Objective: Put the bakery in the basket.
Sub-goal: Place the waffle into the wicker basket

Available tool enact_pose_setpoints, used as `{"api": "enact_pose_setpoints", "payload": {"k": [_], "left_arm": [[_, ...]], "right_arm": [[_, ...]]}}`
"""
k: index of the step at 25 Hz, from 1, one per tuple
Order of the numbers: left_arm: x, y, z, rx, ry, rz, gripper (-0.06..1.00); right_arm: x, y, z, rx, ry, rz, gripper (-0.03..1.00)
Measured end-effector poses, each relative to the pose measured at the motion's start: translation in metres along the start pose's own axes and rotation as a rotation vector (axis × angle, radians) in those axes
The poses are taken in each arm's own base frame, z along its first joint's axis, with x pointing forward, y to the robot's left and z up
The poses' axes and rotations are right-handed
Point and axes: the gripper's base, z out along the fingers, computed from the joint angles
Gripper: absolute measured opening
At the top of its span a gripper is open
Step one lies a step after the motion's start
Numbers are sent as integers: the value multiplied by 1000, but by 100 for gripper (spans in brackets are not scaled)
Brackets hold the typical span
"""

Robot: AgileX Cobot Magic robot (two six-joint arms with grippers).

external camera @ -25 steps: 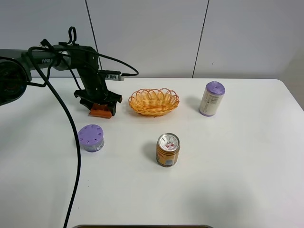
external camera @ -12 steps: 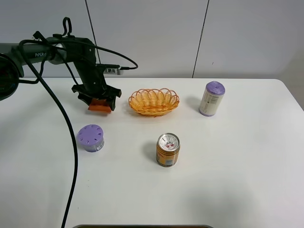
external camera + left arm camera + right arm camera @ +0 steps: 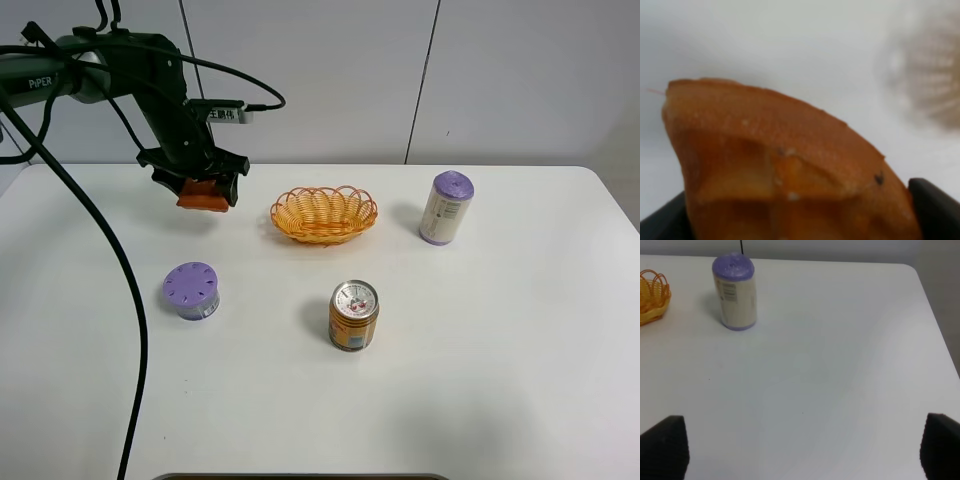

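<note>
My left gripper [image 3: 200,190] is shut on the bakery [image 3: 201,196], an orange-brown waffle wedge, and holds it in the air to the left of the basket [image 3: 324,213]. The wedge fills the left wrist view [image 3: 785,175], with the black fingertips [image 3: 935,202] at its sides and the basket a blur [image 3: 930,75] beyond. The basket is orange-yellow wicker with a looped rim and stands empty at the back middle of the table. Its edge shows in the right wrist view [image 3: 651,297]. My right gripper [image 3: 800,447] is open over bare table and does not show in the high view.
An orange drink can [image 3: 353,316] stands in front of the basket. A flat purple round container [image 3: 191,290] sits at the left. A tall white canister with a purple lid [image 3: 446,208] stands to the right of the basket and shows in the right wrist view [image 3: 735,291]. A black cable [image 3: 135,300] hangs over the table's left side.
My left gripper has lifted the bakery off the table and carried it straight up. Nothing else has moved.
</note>
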Motion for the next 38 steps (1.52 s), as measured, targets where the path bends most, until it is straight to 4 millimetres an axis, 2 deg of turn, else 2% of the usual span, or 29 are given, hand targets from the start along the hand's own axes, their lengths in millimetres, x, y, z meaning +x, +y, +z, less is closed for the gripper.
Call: {"api": "enact_pose_setpoints", "payload": {"k": [4,10,18,22,28,38], "left_arm": [[-3,-12,-17,9,-39,24,73],[-11,-44,-31,39,-116,84,73],[-15,-89,-34,96,-250,122,73],[-15,-104,-25,117,-275,118,73],[-12,-118,2,128,-267,124,73],[-8,-127,36,186,-233,67,73]], "right_arm": [[0,0,0,0,0,0,91],[0,0,0,0,0,0,91],[0,0,0,0,0,0,91],[0,0,0,0,0,0,91],[0,0,0,0,0,0,91],[0,0,0,-1,0,0,91]]}}
